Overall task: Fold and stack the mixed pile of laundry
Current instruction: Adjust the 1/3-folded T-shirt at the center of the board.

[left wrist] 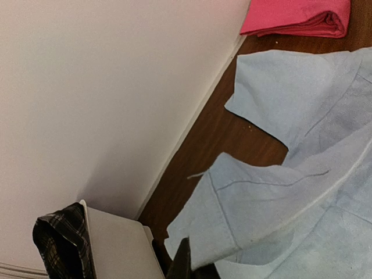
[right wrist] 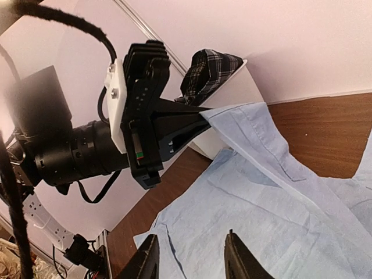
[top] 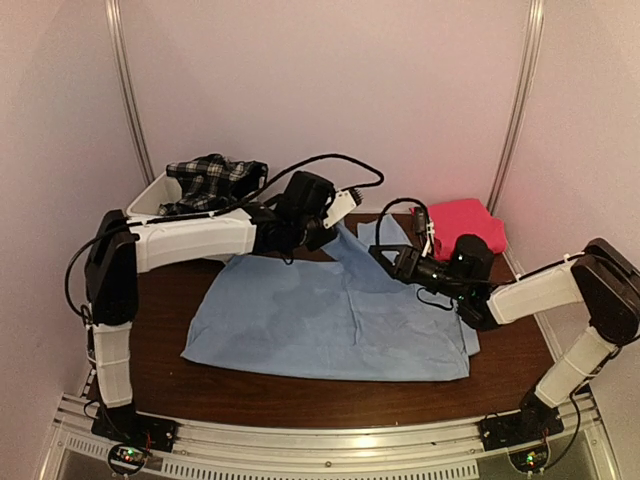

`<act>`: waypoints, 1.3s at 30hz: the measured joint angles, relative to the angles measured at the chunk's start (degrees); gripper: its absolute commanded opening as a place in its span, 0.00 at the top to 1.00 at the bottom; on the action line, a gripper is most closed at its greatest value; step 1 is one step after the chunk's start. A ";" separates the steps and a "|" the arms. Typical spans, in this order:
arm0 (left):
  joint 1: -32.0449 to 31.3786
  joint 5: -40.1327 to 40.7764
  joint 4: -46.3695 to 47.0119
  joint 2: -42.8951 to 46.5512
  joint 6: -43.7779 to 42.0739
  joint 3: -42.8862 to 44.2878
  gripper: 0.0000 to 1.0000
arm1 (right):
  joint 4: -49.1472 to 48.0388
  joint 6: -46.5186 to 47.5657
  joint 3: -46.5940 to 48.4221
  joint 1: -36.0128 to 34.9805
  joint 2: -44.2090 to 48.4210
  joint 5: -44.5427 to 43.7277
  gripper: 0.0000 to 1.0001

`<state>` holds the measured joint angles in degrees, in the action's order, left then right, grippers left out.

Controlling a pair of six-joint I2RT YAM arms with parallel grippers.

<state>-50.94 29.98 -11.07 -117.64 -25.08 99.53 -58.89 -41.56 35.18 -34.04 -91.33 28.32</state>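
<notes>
Pink cloth (top: 468, 225) folded, far right of tabletop (top: 200, 390); plaid garment (top: 212, 180) in tub (top: 150, 205), not yet folded; shirt (top: 330, 320) spread mid-tabletop, unfolded; left gripper (right wrist: 200, 113) clenched on raised shirt edge; right gripper (right wrist: 192, 261) released, empty, above shirt; roughly one third done.

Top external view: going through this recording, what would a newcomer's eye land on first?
The light blue shirt spread across the dark table, with the left tool pinching its far edge up off the wood. Next come the folded bright pink cloth at the far right corner and the plaid garment heaped in the white tub at far left.
</notes>
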 measured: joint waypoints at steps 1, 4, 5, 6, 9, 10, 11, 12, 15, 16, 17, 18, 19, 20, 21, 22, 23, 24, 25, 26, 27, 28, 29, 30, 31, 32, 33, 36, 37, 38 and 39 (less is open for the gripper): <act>0.00 -0.81 -0.09 2.43 0.70 -3.34 1.00 | 1.38 0.70 -1.22 0.02 2.14 0.17 0.60; 0.00 -3.43 0.52 9.25 2.64 -13.90 1.00 | 7.87 2.54 -5.40 0.44 8.90 0.20 0.58; 0.00 -4.57 1.07 11.61 3.06 -17.99 1.00 | 10.62 3.06 -6.51 0.66 10.99 0.02 0.58; 0.00 -5.90 1.66 13.94 3.28 -22.18 1.00 | 13.46 3.76 -7.37 0.92 12.98 -0.28 0.58; 0.00 -9.55 4.02 20.37 3.39 -34.45 1.00 | 21.55 5.03 -8.57 1.88 17.68 -1.64 0.58; -0.02 -10.36 4.20 21.86 3.32 -37.38 1.00 | 24.04 5.27 -8.81 2.36 19.02 -2.12 0.57; 0.00 -11.23 4.61 23.50 3.02 -40.65 1.00 | 26.18 5.42 -9.18 2.82 20.15 -2.60 0.57; 0.00 -12.00 4.72 24.79 2.62 -43.32 1.00 | 27.85 5.42 -9.70 3.30 21.11 -2.86 0.57; 0.00 -13.27 4.55 27.76 1.09 -48.94 1.00 | 32.63 5.14 -12.17 4.76 23.61 -3.32 0.57; 0.00 -13.40 4.33 28.35 0.39 -50.01 1.00 | 33.79 5.05 -12.94 5.05 24.09 -3.37 0.57; 0.00 -13.40 3.58 28.96 -0.42 -50.82 1.00 | 35.28 4.94 -13.75 5.31 24.65 -3.56 0.56; 0.00 -13.31 2.64 29.29 -1.40 -51.21 1.00 | 36.70 4.92 -14.38 5.55 25.14 -3.72 0.56; -0.04 -13.18 1.66 29.49 -2.38 -51.25 1.00 | 37.99 4.87 -14.80 5.66 25.55 -3.80 0.55; -0.20 -12.98 0.70 29.73 -3.43 -51.25 1.00 | 39.10 4.85 -15.06 5.88 25.92 -3.91 0.55; -0.52 -12.59 -0.17 30.18 -4.63 -51.45 1.00 | 39.87 4.81 -15.21 5.97 26.29 -3.93 0.55; -1.11 -11.93 -0.98 31.06 -5.92 -52.04 1.00 | 40.54 4.79 -15.30 6.19 26.73 -3.96 0.54; -2.25 -11.32 -1.70 32.17 -7.15 -52.89 1.00 | 41.09 4.81 -15.30 6.34 27.19 -3.98 0.54; -3.76 -10.19 -2.43 33.20 -8.24 -53.86 1.00 | 41.48 4.83 -15.30 6.62 27.61 -3.98 0.54; -5.46 -9.29 -2.86 34.05 -8.96 -54.86 1.00 | 41.70 4.90 -15.30 6.93 27.85 -3.98 0.54; -7.89 -8.02 -3.65 34.86 -9.57 -55.95 1.00 | 41.97 5.07 -15.26 7.26 28.00 -4.00 0.54; -10.25 -7.21 -4.55 35.21 -9.77 -56.78 0.93 | 42.38 5.27 -15.17 7.56 28.02 -4.00 0.54; -12.31 -6.67 -5.73 35.28 -9.51 -57.16 0.83 | 42.84 5.42 -14.99 7.82 27.98 -4.02 0.54; -13.81 -6.38 -6.88 35.28 -8.59 -57.22 0.65 | 43.21 5.64 -14.80 8.04 27.87 -4.02 0.54; -14.58 -6.12 -7.56 35.52 -7.39 -57.16 0.36 | 43.52 5.86 -14.49 8.13 27.71 -4.02 0.54; -14.73 -6.03 -8.04 35.91 -6.40 -57.02 0.16 | 44.19 6.21 -13.88 8.20 27.32 -4.02 0.54; -14.64 -5.79 -8.63 36.81 -3.72 -56.83 0.13 | 44.57 6.67 -13.09 8.22 26.75 -4.00 0.54; -14.27 -5.62 -8.98 38.12 -0.96 -56.57 0.13 | 44.61 6.91 -12.52 8.22 26.32 -4.00 0.54; -11.04 -7.82 -9.86 43.67 8.48 -55.01 0.23 | 45.03 7.93 -10.38 8.22 24.57 -3.93 0.54; -9.29 -8.76 -9.75 45.38 11.61 -54.58 0.25 | 45.11 8.33 -9.70 8.22 23.89 -3.91 0.54; -6.43 -11.19 -9.33 47.30 15.41 -54.21 0.26 | 45.20 8.68 -9.01 8.22 23.19 -3.89 0.54; -3.39 -13.57 -8.59 49.20 19.34 -54.16 0.27 | 45.27 8.96 -8.28 8.22 22.40 -3.82 0.54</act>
<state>-54.33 16.40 -19.66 -68.45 -5.74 45.36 -13.63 -32.60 26.89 -25.82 -68.93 24.49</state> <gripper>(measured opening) 0.763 0.462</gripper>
